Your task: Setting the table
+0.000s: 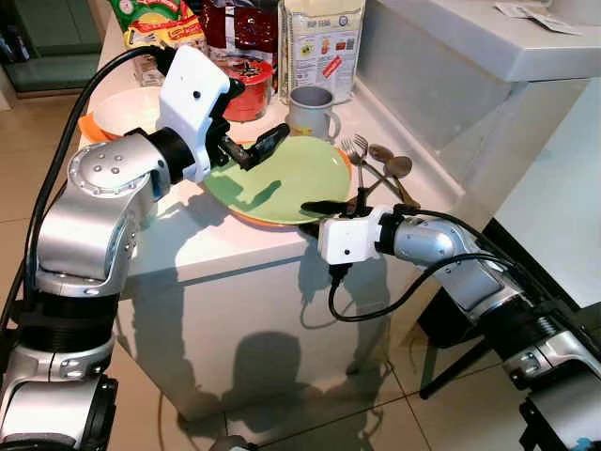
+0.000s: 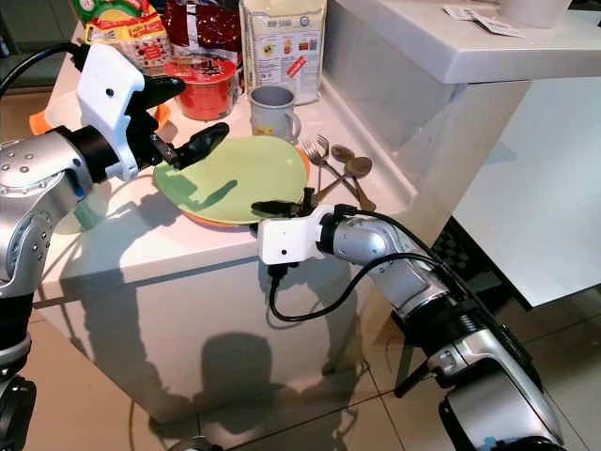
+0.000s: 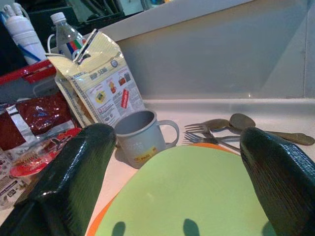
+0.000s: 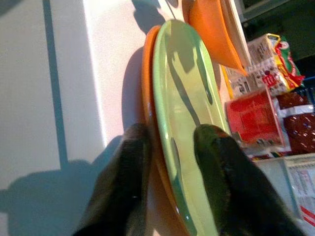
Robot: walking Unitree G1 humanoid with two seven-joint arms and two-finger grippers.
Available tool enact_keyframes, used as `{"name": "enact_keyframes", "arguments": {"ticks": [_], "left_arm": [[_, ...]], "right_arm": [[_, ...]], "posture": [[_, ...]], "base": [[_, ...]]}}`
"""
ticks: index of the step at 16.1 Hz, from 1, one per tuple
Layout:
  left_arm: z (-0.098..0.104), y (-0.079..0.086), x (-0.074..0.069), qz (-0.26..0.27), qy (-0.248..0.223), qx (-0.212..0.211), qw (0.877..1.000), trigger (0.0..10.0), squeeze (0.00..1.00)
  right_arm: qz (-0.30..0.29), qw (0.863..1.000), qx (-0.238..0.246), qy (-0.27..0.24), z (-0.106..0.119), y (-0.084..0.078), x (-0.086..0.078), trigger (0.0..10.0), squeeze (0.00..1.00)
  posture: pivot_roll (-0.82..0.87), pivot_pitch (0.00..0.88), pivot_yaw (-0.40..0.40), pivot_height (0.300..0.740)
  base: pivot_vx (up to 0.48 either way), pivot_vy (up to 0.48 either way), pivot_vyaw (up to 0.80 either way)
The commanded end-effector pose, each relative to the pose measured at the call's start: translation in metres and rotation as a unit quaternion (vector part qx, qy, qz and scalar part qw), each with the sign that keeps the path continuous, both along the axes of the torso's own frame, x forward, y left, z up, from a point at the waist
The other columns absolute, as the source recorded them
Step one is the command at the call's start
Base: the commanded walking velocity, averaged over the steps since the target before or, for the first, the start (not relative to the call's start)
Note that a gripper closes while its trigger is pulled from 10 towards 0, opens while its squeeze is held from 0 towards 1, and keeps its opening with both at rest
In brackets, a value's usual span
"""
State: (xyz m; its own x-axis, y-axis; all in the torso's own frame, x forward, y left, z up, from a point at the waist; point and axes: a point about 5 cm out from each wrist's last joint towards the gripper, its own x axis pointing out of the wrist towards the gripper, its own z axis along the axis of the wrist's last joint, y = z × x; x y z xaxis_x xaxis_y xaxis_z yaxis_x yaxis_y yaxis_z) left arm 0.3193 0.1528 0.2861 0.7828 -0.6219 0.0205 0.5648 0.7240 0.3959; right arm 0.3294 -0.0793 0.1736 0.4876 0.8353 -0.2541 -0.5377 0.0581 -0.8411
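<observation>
Counter [image 1: 188, 244], white, carries a green plate [image 1: 282, 178] stacked on an orange plate [image 1: 246, 218] near its front edge in the left eye view; the left gripper [image 1: 254, 141] hovers over the green plate's far-left rim with fingers spread wide and nothing between them, while the right gripper [image 1: 329, 209] reaches in at the near rim, its fingers narrowed around the edge of the two plates. Beyond the left gripper stand a grey mug [image 1: 312, 113], a red cup [image 1: 249, 89] and a white bowl [image 1: 127, 111]; two forks [image 1: 355, 155] and spoons [image 1: 394, 169] lie just past the right gripper on the counter. The right eye view shows the same layout, with a snack carton [image 2: 285, 42] behind the mug. In the left wrist view, the two black fingers [image 3: 74, 182] stand far apart with the green plate below and between them, the mug and forks ahead, the carton and a water bottle [image 3: 66, 37] farther off. In the right wrist view, one finger [image 4: 123, 182] lies under the orange plate's rim and the other over the green plate's face, pinching both; an orange bowl rim [image 4: 211, 29] sits beyond.
</observation>
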Motion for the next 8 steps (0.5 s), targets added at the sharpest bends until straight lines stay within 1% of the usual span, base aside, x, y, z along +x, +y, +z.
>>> {"name": "enact_keyframes", "arguments": {"ticks": [1, 2, 4, 5, 6, 7, 8], "left_arm": [[-0.001, 0.000, -0.003, -0.005, 0.004, 0.006, 1.000, 10.0, 0.00], [-0.002, 0.001, -0.003, -0.004, 0.006, 0.012, 1.000, 10.0, 0.00], [-0.006, 0.002, -0.004, -0.005, 0.011, 0.020, 1.000, 10.0, 0.00], [-0.007, 0.001, -0.005, -0.007, 0.015, 0.021, 1.000, 10.0, 0.00], [-0.009, 0.001, -0.006, -0.010, 0.018, 0.023, 1.000, 10.0, 0.00], [-0.010, 0.000, -0.007, -0.012, 0.019, 0.024, 0.999, 10.0, 0.00], [-0.012, -0.001, -0.008, -0.016, 0.022, 0.032, 0.999, 10.0, 0.00]], "right_arm": [[0.004, 1.000, 0.021, -0.016, 0.016, -0.001, 0.004, 10.0, 1.00], [0.014, 0.999, 0.028, -0.005, 0.017, 0.000, 0.002, 10.0, 0.00], [0.037, 0.999, 0.032, 0.015, 0.015, 0.002, -0.003, 10.0, 0.00], [0.037, 0.999, 0.031, 0.020, 0.013, 0.000, -0.004, 10.0, 0.00], [0.035, 0.998, 0.036, 0.039, 0.012, -0.002, -0.003, 10.0, 0.13], [0.031, 0.998, 0.040, 0.041, 0.012, -0.002, -0.003, 10.0, 0.63], [0.024, 0.997, 0.047, 0.053, 0.011, -0.005, -0.002, 10.0, 1.00]], "posture": [[0.05, 0.000, -0.013, 0.740], [0.06, 0.000, -0.017, 0.740], [0.06, 0.000, -0.020, 0.740], [0.06, 0.000, -0.022, 0.740], [0.06, 0.000, -0.021, 0.740], [0.06, 0.000, -0.021, 0.740], [0.06, 0.000, -0.021, 0.740]], "base": [[0.000, 0.000, 0.00], [0.000, 0.000, 0.00], [0.000, 0.000, 0.00], [0.000, 0.000, 0.00], [0.000, 0.000, 0.00], [0.000, 0.000, 0.00], [0.000, 0.000, 0.00]]}}
